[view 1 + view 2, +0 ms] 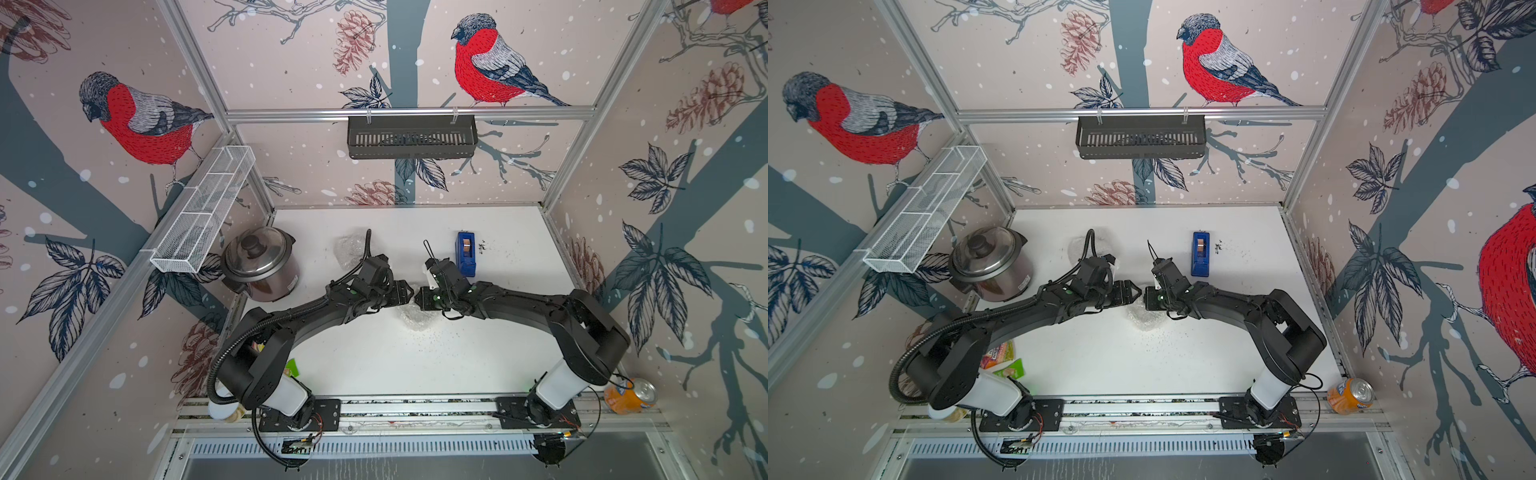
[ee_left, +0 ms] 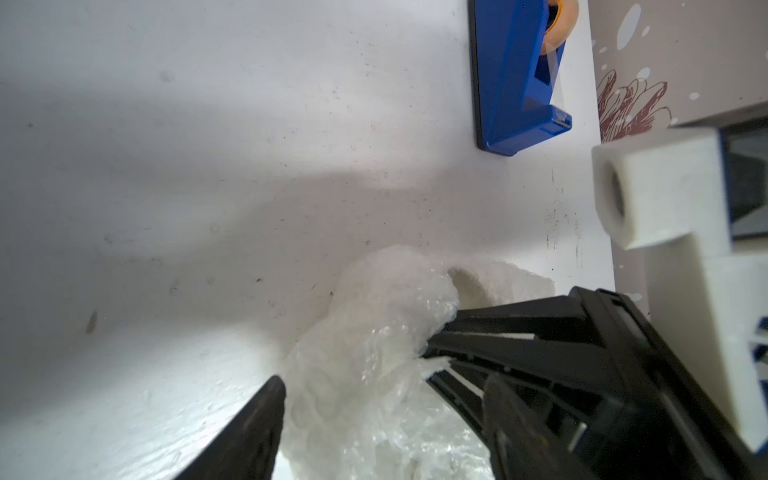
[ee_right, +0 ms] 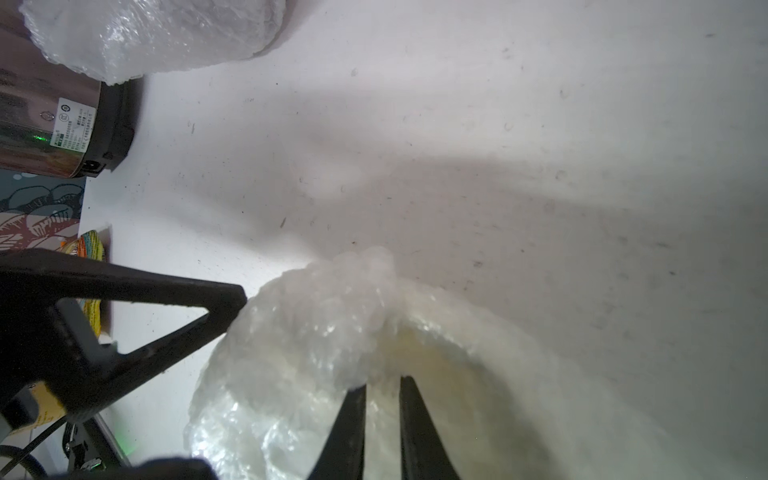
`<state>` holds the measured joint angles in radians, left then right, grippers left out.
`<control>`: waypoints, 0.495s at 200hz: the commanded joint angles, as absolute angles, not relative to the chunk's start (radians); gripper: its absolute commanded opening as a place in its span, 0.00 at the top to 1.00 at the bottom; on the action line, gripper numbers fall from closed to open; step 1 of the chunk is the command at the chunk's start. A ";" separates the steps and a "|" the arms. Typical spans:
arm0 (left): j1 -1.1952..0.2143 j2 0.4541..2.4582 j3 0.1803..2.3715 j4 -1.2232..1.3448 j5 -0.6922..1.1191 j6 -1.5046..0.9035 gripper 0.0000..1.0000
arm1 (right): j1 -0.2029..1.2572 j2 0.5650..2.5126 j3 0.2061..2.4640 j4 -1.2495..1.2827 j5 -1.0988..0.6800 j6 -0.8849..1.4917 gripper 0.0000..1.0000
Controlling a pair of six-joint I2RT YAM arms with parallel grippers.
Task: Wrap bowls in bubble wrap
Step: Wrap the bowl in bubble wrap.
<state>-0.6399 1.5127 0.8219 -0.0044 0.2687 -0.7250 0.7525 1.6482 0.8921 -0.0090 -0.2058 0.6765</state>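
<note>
Right gripper pinches bubble wrap over the cream bowl; left gripper, spread open, should clamp the loose fold before the right lets go

Table: front half bare at the middle; bare strip along the rear wall. Obstacles: cooker back-left, bubble wrap bundle near it, blue tape dispenser back-right, second bubble wrap bundle at centre.

Bubble wrap glossy translucent plastic (crinkled); cooker polished steel; table matt.
</note>
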 commanded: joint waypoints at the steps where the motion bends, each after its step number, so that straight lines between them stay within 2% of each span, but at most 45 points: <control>1: -0.634 1.530 0.826 0.026 0.298 -0.675 0.25 | 0.749 1.656 0.896 0.017 -0.234 0.655 0.82; 29: -0.602 1.567 0.825 0.062 0.310 -0.685 0.33 | 0.749 1.659 0.896 0.018 -0.239 0.654 0.83; 53: -0.599 1.597 0.847 0.065 0.305 -0.686 0.47 | 0.749 1.654 0.894 0.012 -0.234 0.654 0.83; 79: -0.599 1.627 0.852 0.090 0.327 -0.693 0.58 | 0.749 1.645 0.892 0.012 -0.233 0.653 0.83; 99: -0.601 1.642 0.850 0.105 0.349 -0.698 0.60 | 0.749 1.651 0.897 0.010 -0.234 0.652 0.83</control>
<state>-0.5991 1.6283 0.8455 0.0536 0.3141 -0.6994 0.7475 1.6524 0.8917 0.0006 -0.2306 0.6727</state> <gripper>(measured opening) 0.395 0.168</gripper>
